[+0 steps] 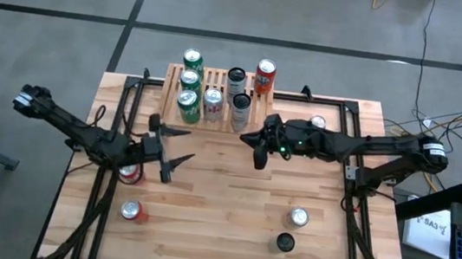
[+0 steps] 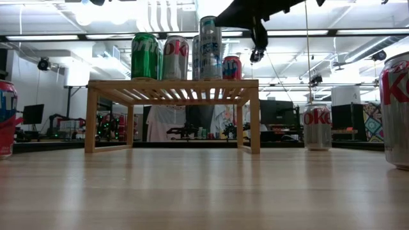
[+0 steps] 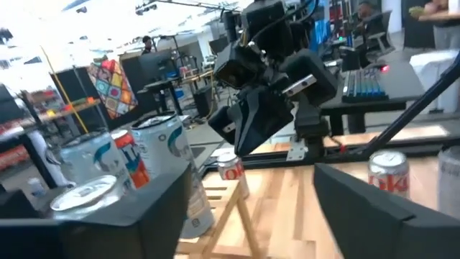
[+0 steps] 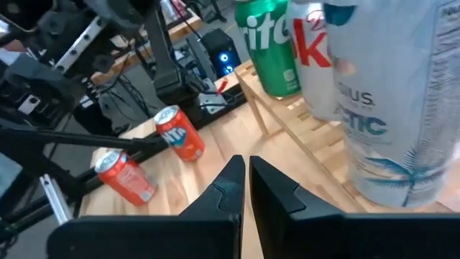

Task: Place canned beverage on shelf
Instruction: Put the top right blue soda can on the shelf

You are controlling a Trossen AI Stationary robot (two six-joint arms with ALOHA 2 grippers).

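The shelf (image 1: pixel 217 97) is a low light-wood slatted rack at the table's far middle, with several cans standing on top: green ones (image 1: pixel 190 80), silver ones (image 1: pixel 213 101) and an orange one (image 1: pixel 265 77). My left gripper (image 1: pixel 169 149) hovers open in front of the shelf's left end, with nothing between its fingers (image 3: pixel 144 208). My right gripper (image 1: pixel 259 154) is shut and empty, hanging above the table just in front of the shelf's right end (image 2: pixel 257 48). In the right wrist view its fingertips (image 4: pixel 244 180) point past a tall silver can (image 4: pixel 402 108).
Loose cans stand on the table: a red one (image 1: pixel 128 171) under the left arm, another red one (image 1: pixel 132 212) near left, a silver one (image 1: pixel 298 217) and a dark one (image 1: pixel 285 241) near right, and one (image 1: pixel 317 122) beside the right arm.
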